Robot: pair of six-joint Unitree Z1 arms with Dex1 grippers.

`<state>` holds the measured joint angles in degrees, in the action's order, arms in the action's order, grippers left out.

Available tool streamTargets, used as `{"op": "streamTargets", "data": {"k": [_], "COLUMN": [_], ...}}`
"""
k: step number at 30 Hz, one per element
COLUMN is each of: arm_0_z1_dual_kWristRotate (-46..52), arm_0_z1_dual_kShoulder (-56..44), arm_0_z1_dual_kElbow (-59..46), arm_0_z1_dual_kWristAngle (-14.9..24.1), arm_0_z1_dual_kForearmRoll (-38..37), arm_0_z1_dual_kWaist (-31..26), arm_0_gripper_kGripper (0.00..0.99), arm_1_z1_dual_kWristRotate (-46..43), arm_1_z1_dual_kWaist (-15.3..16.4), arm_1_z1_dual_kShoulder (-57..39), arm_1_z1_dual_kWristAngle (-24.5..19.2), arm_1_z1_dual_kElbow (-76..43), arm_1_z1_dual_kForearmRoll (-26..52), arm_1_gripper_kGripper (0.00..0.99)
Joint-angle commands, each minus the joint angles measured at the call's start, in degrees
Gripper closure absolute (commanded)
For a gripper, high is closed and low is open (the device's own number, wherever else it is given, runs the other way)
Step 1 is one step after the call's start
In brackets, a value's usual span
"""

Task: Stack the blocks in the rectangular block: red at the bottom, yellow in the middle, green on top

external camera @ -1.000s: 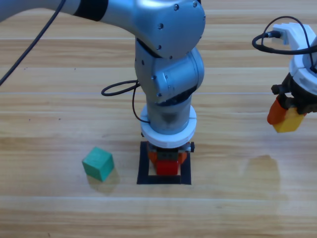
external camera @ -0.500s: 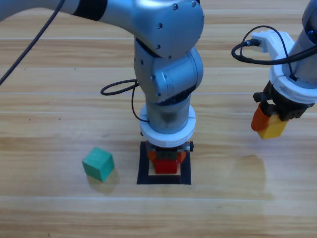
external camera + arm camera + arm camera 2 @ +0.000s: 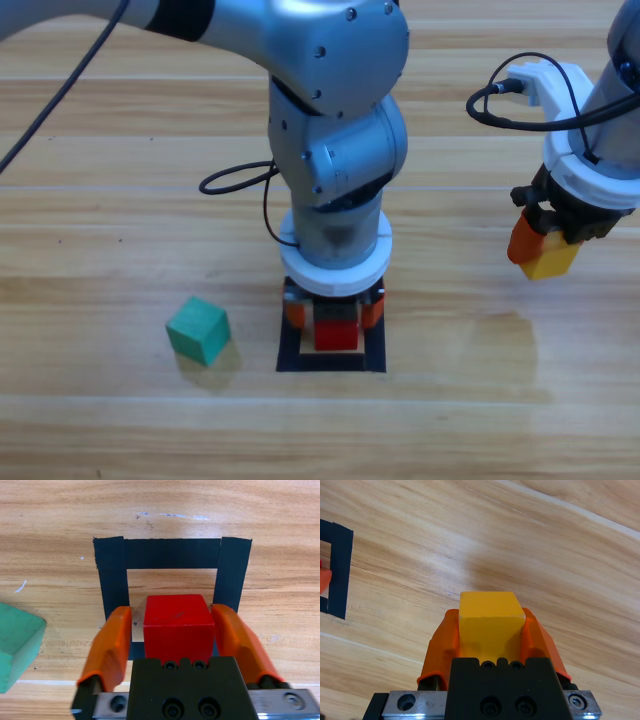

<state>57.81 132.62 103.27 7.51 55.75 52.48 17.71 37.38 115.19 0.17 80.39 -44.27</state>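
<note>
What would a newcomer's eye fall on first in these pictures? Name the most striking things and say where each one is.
The big grey left arm fills the middle, its left gripper open around the red cube, which sits inside the black frame. At the right, the right gripper holds the yellow cube clamped above the table. The green cube lies alone on the wood, left of the frame.

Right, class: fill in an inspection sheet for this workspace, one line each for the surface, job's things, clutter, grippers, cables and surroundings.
Surface: wooden table.
Job's things: red cube inside the black tape frame; green cube on the table left of the frame; yellow cube held above the table.
Clutter: nothing seen.
Grippers: left gripper jaws open either side of the red cube; right gripper shut on the yellow cube.
Cables: black cable by the left arm, another on the right wrist.
Surroundings: nothing seen.
</note>
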Motion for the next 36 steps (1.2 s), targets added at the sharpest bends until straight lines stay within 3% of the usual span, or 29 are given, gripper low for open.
{"op": "streamTargets", "data": {"k": [1,10,14,21,29,36], "arm_0_z1_dual_kWristRotate": [0.82,0.64,0.11,-0.41,-6.21,-18.25], "arm_0_z1_dual_kShoulder": [2.64,-0.08,-4.21,-16.87,-42.18,-53.17], "arm_0_z1_dual_kElbow": [-1.75,-0.52,2.55,10.64,-5.97,-23.64], "arm_0_z1_dual_kWristAngle": [0.66,0.75,1.98,7.08,14.63,16.66], "arm_0_z1_dual_kForearmRoll": [-0.82,-0.65,1.9,13.15,13.33,3.75], "arm_0_z1_dual_kWaist": [-0.62,-0.36,-0.36,-0.45,-1.59,-4.75], "arm_0_gripper_kGripper": [0.212,0.011,0.0,0.0,0.001,0.027], "arm_1_z1_dual_kWristRotate": [0.66,0.93,1.37,2.51,7.43,15.69], "arm_1_z1_dual_kWaist": [1.47,1.47,1.64,3.22,8.32,14.47], "arm_1_z1_dual_kShoulder": [3.82,3.82,3.64,2.85,3.99,10.76], "arm_1_z1_dual_kWristAngle": [-0.79,-1.05,-1.49,-3.51,-4.83,-5.0], "arm_1_z1_dual_kElbow": [0.55,0.73,0.73,1.26,8.55,20.42], "arm_1_z1_dual_kForearmRoll": [0.94,0.85,0.85,0.23,-6.71,-14.53], "arm_1_gripper_kGripper": [0.99,0.99,0.99,0.99,0.99,0.99]}}
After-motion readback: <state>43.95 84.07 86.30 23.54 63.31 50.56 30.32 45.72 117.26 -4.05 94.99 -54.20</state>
